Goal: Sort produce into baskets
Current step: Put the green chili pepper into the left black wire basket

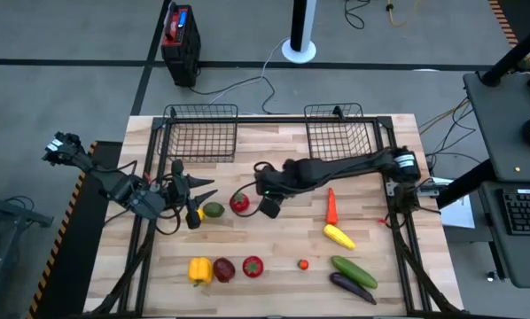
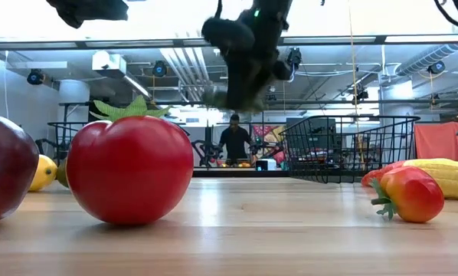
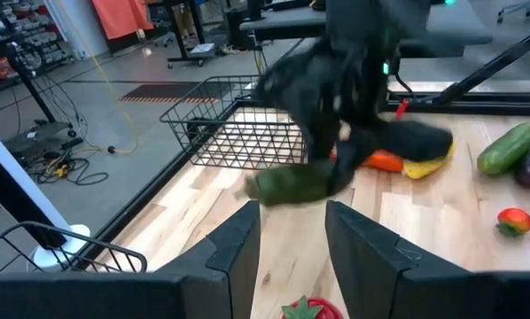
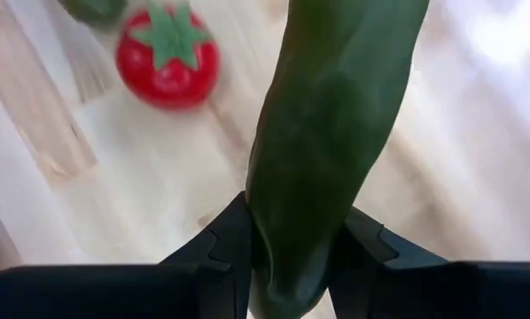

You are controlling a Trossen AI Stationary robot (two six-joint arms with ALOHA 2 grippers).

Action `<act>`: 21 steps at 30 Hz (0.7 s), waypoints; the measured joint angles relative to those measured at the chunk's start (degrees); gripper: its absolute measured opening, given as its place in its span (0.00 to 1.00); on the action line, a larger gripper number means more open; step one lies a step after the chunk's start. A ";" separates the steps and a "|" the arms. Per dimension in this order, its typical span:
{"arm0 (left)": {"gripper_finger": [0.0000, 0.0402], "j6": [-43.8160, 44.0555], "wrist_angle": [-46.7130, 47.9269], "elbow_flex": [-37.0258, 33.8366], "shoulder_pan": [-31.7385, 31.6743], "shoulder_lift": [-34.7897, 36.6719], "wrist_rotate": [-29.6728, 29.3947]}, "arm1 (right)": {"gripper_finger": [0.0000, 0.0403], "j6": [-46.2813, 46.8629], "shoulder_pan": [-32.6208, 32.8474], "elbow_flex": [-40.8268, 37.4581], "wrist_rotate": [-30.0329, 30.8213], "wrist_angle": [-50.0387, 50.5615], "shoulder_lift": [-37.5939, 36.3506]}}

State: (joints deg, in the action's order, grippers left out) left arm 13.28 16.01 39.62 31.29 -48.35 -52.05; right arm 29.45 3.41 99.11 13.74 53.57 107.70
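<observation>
My right gripper (image 1: 263, 186) hangs over the table's middle, shut on a green cucumber (image 4: 336, 115), which also shows in the left wrist view (image 3: 292, 184). My left gripper (image 3: 292, 248) is open and empty at the table's left (image 1: 197, 189). It faces a red tomato (image 1: 239, 203) that rests on the table. A green lime-like piece (image 1: 213, 210) and a yellow piece (image 1: 195, 215) lie beside it. Two black wire baskets (image 1: 200, 133) (image 1: 340, 133) stand at the far edge. My right gripper pinches the cucumber near one end (image 4: 287, 226) between its two fingers. The cucumber's length runs forward past the fingertips, along the fingers. It is lifted clear of the table, as the low view (image 2: 227, 96) shows.
A yellow pepper (image 1: 199, 270), a dark red piece (image 1: 223, 269), a tomato (image 1: 253, 265) and a small red piece (image 1: 303, 263) lie near the front. A carrot (image 1: 331, 206), a yellow piece (image 1: 339, 236), a cucumber (image 1: 354, 270) and an eggplant (image 1: 352, 287) lie at the right.
</observation>
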 joint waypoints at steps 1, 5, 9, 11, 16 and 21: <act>0.29 0.15 -0.01 0.00 0.00 -0.01 0.03 | 0.24 -2.16 0.04 0.00 0.94 -0.56 -0.91; 0.29 0.57 -0.28 0.00 0.00 -0.05 0.05 | 0.25 -8.40 0.36 -0.04 7.33 -5.50 -3.37; 0.29 0.57 -0.38 0.00 0.00 -0.10 0.04 | 0.25 -14.71 0.34 -0.07 9.35 -12.94 -4.16; 0.29 0.57 -0.39 0.00 -0.04 -0.12 0.07 | 0.25 -17.90 0.32 -0.07 10.18 -16.97 -4.15; 0.29 0.57 -0.41 0.00 -0.04 -0.12 0.05 | 0.25 -25.08 0.23 -1.12 13.50 -27.76 -3.94; 0.29 0.40 -0.50 1.72 0.65 0.97 0.07 | 0.25 -32.31 -2.11 -5.09 14.21 -44.19 -3.87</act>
State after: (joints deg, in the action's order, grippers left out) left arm 13.68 15.51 41.34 31.94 -47.38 -51.98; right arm -2.86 1.30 94.02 27.95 9.37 103.83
